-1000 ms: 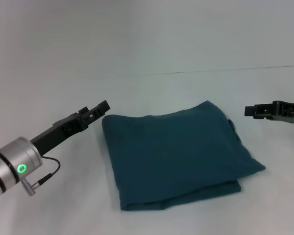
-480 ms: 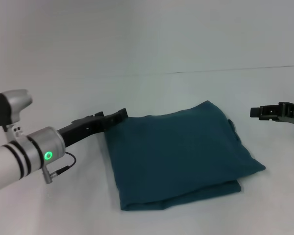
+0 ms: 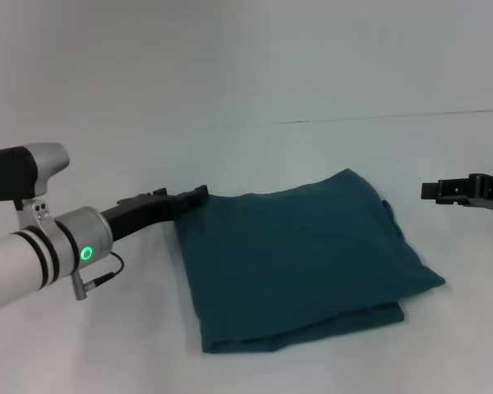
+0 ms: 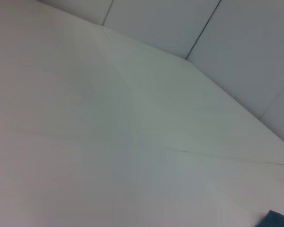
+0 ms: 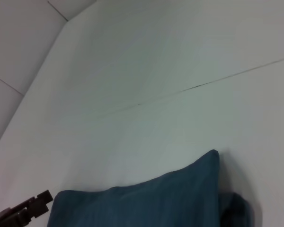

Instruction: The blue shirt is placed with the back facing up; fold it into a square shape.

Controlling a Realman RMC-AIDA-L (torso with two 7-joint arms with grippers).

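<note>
Blue shirt (image 3: 300,263) folded; left claw (image 3: 199,195) at its corner, grip unclear

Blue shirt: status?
Left gripper at far-left corner of the dark teal-blue knit T-shirt, folded roughly square. Right gripper apart, right side. Nothing obstructing.

Large soft-knit short-sleeved blue shirt (image 3: 300,263): uniform dark teal-blue, no print or pattern, slightly darker along the folded lower edges; same plain teal in the right wrist view (image 5: 146,201). Flat matte table surface (image 3: 246,98): plain off-white with a faint grey-green tint, crossed by one thin dark seam line. Left gripper (image 3: 199,195): black throughout, on a black forearm link; behind it a silver-grey metal arm segment with two black bands and a small glowing green ring light (image 3: 86,254). Right gripper (image 3: 431,191): black.
</note>
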